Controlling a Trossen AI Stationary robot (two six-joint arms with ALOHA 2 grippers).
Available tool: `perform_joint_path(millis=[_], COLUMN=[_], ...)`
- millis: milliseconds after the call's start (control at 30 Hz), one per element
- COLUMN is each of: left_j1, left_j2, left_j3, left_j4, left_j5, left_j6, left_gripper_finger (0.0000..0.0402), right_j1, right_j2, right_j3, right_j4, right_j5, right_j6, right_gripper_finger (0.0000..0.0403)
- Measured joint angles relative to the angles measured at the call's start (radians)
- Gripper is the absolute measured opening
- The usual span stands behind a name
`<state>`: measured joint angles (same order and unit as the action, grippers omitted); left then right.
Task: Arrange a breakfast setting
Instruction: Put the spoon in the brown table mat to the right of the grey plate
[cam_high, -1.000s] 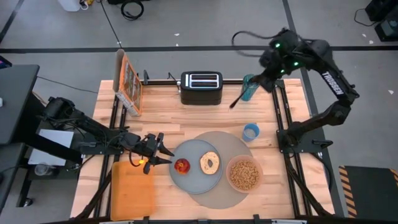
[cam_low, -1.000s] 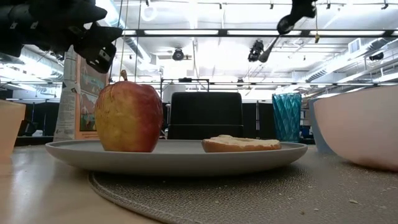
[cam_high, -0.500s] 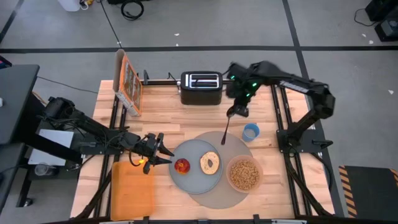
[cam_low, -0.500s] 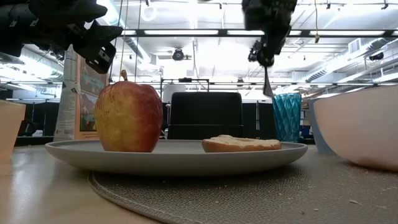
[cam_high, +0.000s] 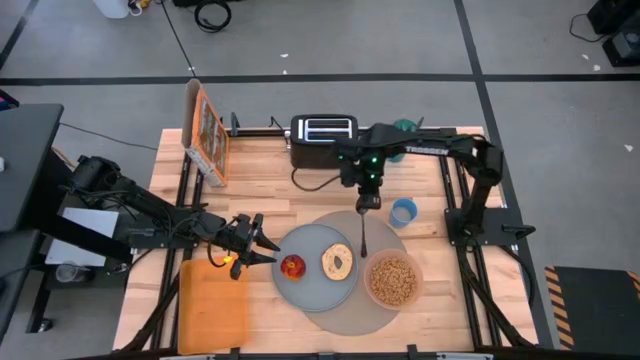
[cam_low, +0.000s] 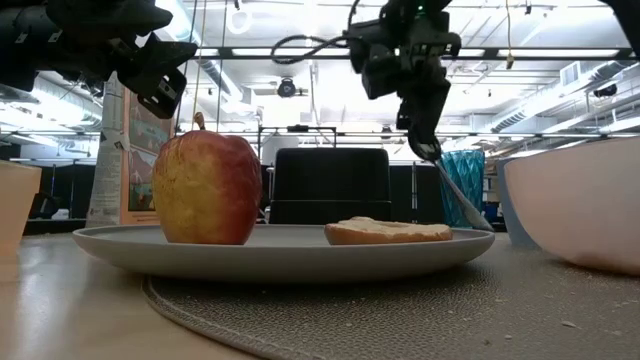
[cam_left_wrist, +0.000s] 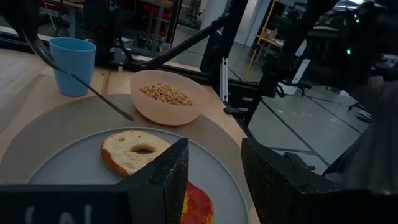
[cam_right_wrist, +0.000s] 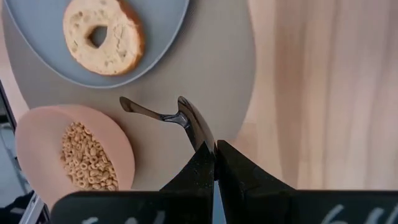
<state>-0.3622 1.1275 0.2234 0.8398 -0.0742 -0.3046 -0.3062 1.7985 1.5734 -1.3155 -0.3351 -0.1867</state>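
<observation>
Wooden bench (cam_high: 270, 190) in a lab, toaster (cam_high: 324, 141) at the far edge, orange board (cam_high: 213, 308) at the near-left corner. Round grey mat (cam_high: 385, 225) lies near-centre; on it the blue-grey plate (cam_high: 310, 285) w/ apple (cam_high: 292, 266) and bagel half (cam_high: 337, 262), and the pink bowl (cam_high: 392, 280) of cereal just beside the plate toward the right edge. Right gripper (cam_high: 367, 200) hangs over the mat's far part, fingers clamped on the spoon's bowl end; spoon slants down, handle-end low over the mat betw. plate and pink bowl, contact not clear. Left gripper (cam_high: 262, 248) hovers just left of the plate, fingers (cam_left_wrist: 163, 180) part-open, holding nothing. Step in hand, as judged: placing the spoon. Next calls for lowering it flat onto bare mat beside the bowl, then releasing w/o nudging the bowl or plate.
</observation>
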Motion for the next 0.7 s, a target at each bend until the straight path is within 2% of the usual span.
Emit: perform_joint_path(millis=[200, 300, 600, 700], left_j1=[-0.001, -0.01, -0.035, -0.035], left_j2=[0.0, 0.0, 0.0, 0.0], left_j3=[0.0, 0.0, 0.0, 0.0], left_j4=[-0.005, -0.006, -0.008, -0.008], left_j5=[0.0, 0.0, 0.0, 0.0], left_j6=[0.0, 0.0, 0.001, 0.001], left_gripper_finger=[0.0156, 0.0156, 0.0156, 0.0156], right_j1=[0.029, 0.03, 0.035, 0.039], right_j2=[0.051, 0.048, 0.048, 0.048], right_j3=[-0.002, -0.032, -0.135, -0.16], right_j4=[0.008, 0.062, 0.12, 0.155], right_j5=[-0.042, -0.091, -0.122, -0.174], right_j6=[0.0, 0.026, 0.103, 0.117], right_gripper_finger=[0.0014, 0.0014, 0.0014, 0.0014])
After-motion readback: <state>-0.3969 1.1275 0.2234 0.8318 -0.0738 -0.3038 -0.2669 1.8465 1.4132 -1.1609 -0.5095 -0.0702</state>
